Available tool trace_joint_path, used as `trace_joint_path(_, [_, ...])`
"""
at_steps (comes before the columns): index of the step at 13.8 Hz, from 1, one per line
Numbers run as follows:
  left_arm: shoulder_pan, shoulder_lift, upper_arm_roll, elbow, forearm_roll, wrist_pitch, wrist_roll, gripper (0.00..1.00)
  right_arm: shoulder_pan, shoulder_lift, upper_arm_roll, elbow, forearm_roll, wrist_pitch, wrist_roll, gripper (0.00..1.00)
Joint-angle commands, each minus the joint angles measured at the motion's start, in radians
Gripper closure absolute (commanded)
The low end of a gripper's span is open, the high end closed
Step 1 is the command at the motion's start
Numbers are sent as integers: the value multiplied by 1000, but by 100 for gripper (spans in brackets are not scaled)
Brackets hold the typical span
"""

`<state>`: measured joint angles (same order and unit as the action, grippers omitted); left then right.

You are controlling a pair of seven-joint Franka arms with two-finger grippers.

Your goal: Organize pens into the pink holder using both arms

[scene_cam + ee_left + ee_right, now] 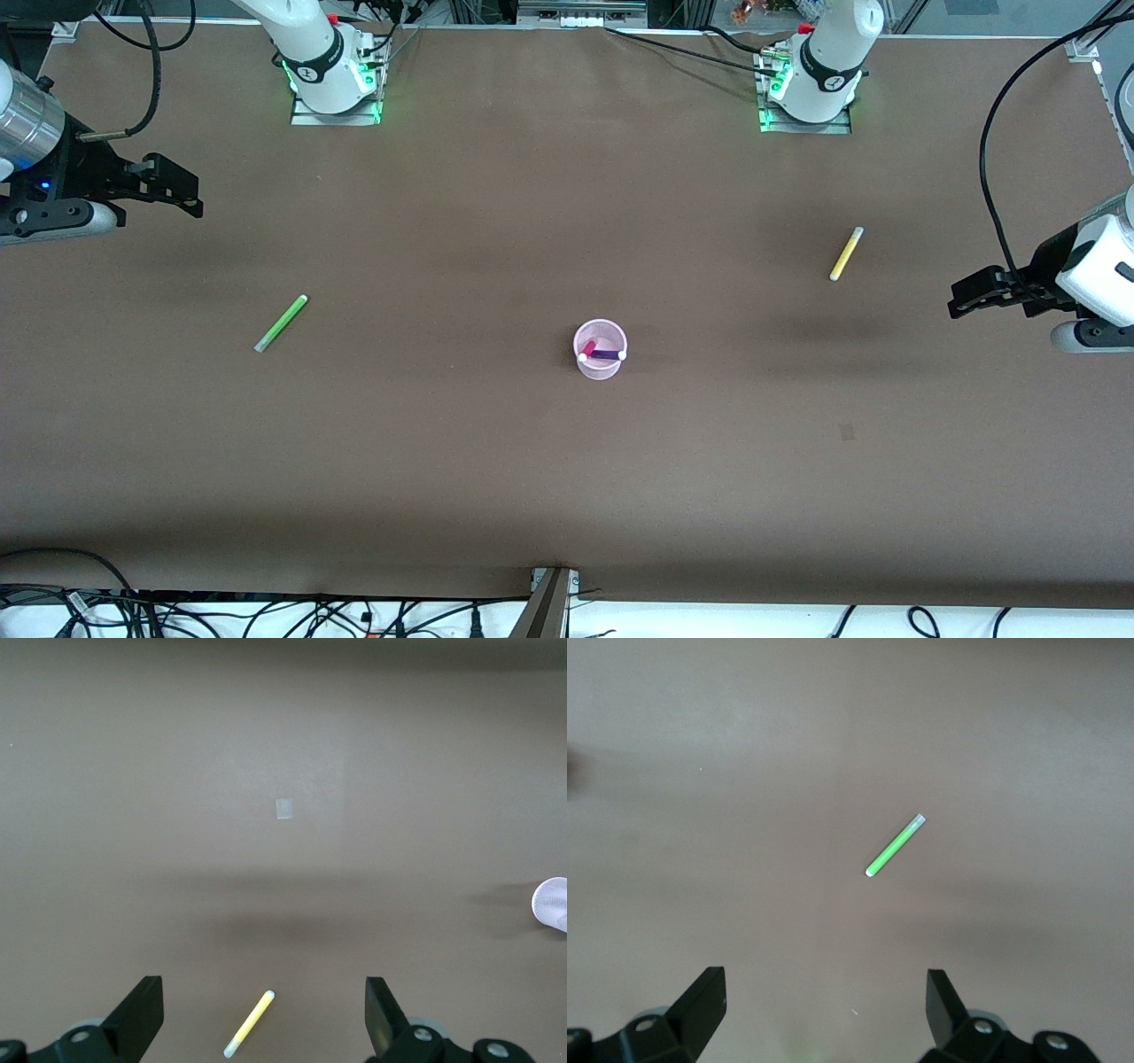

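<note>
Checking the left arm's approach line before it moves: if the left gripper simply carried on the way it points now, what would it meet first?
Probably the yellow pen. The left gripper, open and empty, has it lying flat between its fingers in its wrist view, on bare table. Depth is unclear.

green pen, yellow pen — pink holder (translucent)

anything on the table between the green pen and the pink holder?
Nothing: in the front view the table is bare from the green pen to the pink holder.
</note>
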<state>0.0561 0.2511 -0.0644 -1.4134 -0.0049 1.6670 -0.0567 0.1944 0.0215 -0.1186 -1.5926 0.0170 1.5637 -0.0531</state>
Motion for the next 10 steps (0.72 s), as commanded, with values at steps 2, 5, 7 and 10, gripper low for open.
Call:
trace_joint_path(2, [-1,0,-3,1,-3,-6,3,0,-10,5,7,20,-3,-19,-17,0])
trace_joint_path(5, [1,5,-3,2,-1,-7,3,0,-10,5,7,23,-6,-17,-8,0])
trace_joint_path(7, [1,5,-3,2,-3,-7,3,0,-10,5,7,20,-3,-16,-7,0])
trace_joint_path(10, [-1,5,-3,4,-3,-7,3,0,-10,5,7,20,-2,-16,-7,0])
